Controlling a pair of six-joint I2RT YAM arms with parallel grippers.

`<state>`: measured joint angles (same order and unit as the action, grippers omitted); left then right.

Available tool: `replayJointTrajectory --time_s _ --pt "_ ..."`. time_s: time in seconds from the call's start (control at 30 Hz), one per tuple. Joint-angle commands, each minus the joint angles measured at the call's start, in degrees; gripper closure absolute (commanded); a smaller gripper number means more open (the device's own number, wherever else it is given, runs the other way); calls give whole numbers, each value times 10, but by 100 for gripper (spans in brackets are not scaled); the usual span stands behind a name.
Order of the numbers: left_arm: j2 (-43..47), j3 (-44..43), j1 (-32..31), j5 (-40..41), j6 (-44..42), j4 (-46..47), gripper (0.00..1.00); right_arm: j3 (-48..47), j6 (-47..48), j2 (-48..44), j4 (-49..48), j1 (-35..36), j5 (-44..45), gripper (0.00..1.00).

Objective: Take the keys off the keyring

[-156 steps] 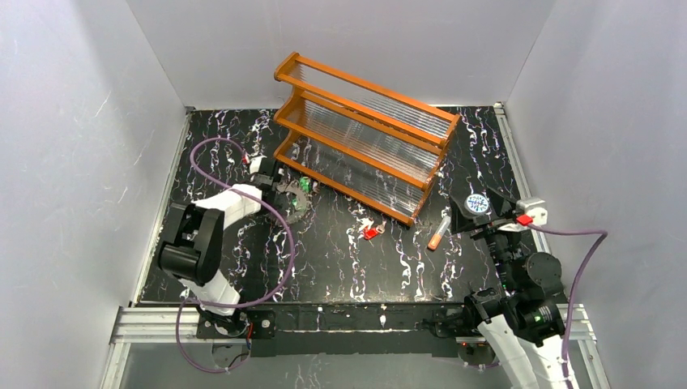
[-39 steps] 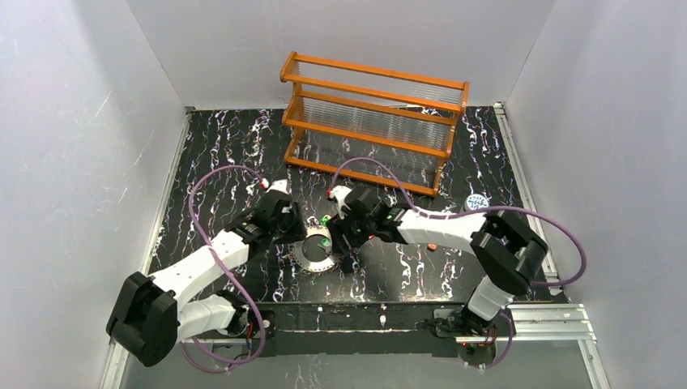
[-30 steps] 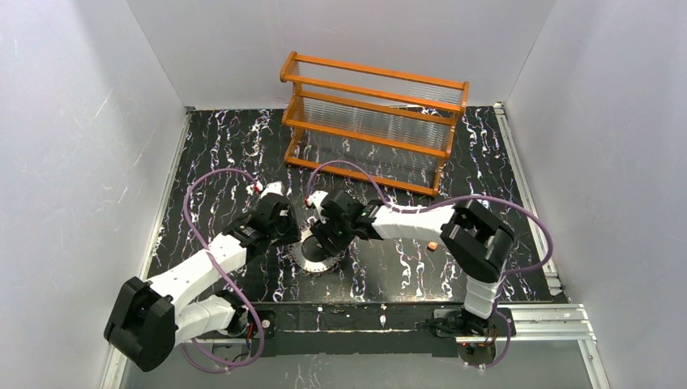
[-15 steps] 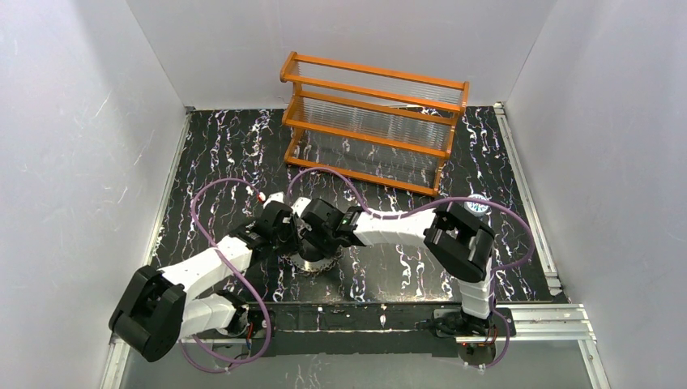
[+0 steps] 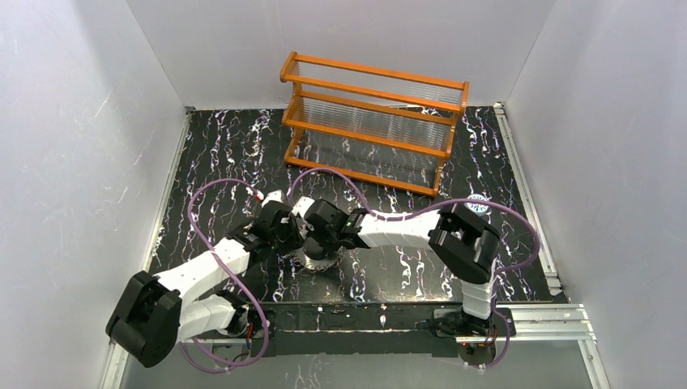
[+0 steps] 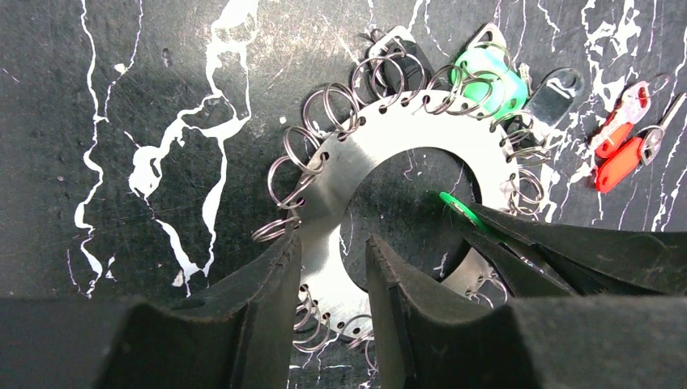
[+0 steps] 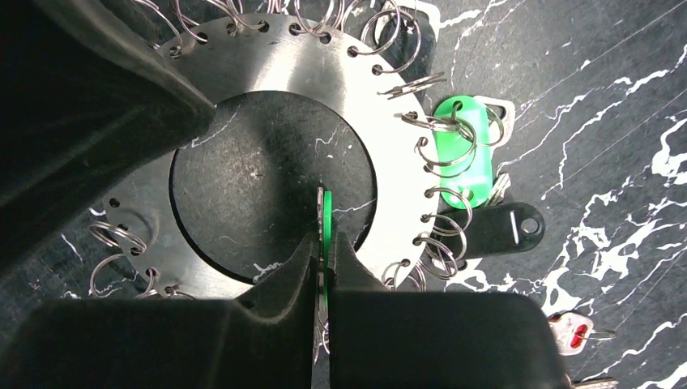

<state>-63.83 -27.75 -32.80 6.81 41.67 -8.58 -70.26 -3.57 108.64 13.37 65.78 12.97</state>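
Keyring (image 6: 340, 170): flat on worktop (image 6: 121, 81), left pincer (image 6: 332, 243) partly open over its band. Right pincer (image 7: 322, 243), now swung in from beside the rim to over the hole, grasps green key (image 7: 325, 212) edge-on. Judgement: removal under way. Second green key (image 7: 462, 154) still ringed at the rim; red keys (image 6: 620, 150) apart from it.

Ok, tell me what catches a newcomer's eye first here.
The silvery keyring fringed with wire loops, centre-front of the scene, with the left hand partly open over its band. Inside its opening, the right hand pinches a green key edge-on. Two red keys lie apart from it.
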Motion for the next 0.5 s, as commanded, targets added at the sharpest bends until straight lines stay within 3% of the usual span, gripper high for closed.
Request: replayJointTrajectory --time_s 0.0,0.27,0.47 --pt "27 1 2 14 5 -4 65 29 -4 -37 -6 -19 -41 99" --pt "70 -25 3 8 -19 8 62 67 -31 -113 -76 -57 -117 99" --pt "90 -82 8 -5 -76 6 56 86 -39 -176 -127 -63 -114 99"
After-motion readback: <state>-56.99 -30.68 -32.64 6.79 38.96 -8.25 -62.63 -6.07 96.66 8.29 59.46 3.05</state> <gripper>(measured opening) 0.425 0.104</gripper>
